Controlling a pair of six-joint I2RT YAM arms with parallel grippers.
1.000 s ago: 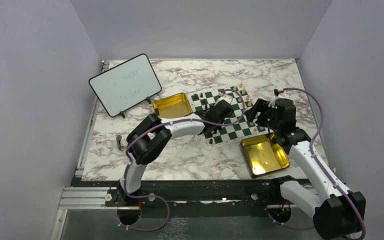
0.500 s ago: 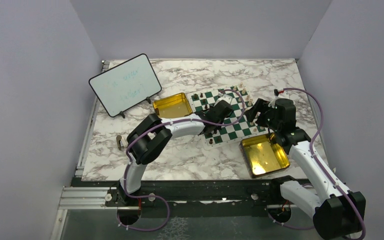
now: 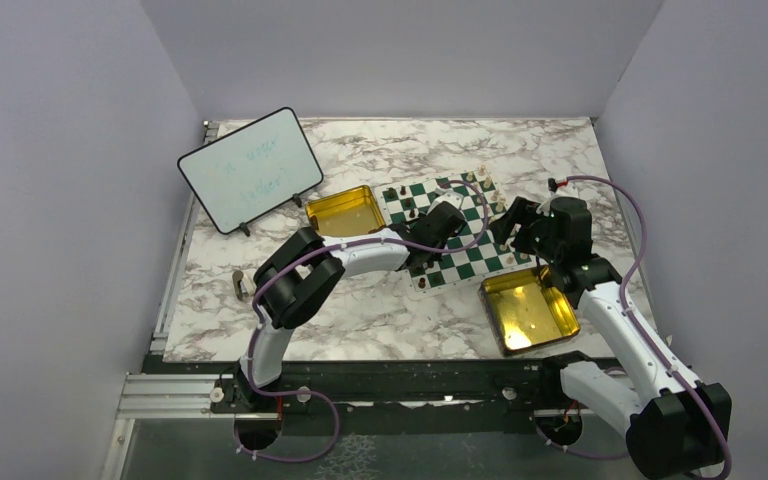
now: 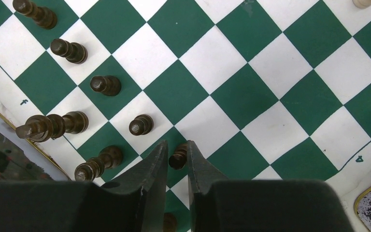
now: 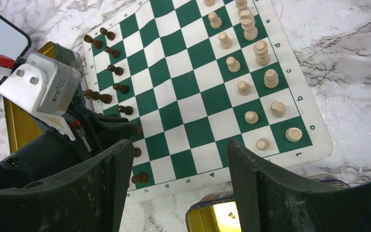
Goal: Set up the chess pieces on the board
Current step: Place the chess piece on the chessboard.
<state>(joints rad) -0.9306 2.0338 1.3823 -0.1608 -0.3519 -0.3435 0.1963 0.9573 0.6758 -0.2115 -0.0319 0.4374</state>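
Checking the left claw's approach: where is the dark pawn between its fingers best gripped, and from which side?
Grip the pawn by its upper body, probably from above, as the left claw straddles it. It stands upright and is small and round, so a top-down pinch suits it. The fingers fit the bare squares either side, clear of the next pawn in the row.

So the board [image 3: 480, 250] sits right of centre on the bench [image 3: 410, 320], far tin [image 3: 345, 212] just off its far-left corner, near tin [image 3: 528, 310] right at its near-right corner, whiteboard [image 3: 250, 168] standing on the far left. The chess pieces [image 5: 244, 87] line the board's left and right sides, and one pawn [image 4: 178, 157] by the left side sits between the left gripper's [image 4: 177, 143] jaws.
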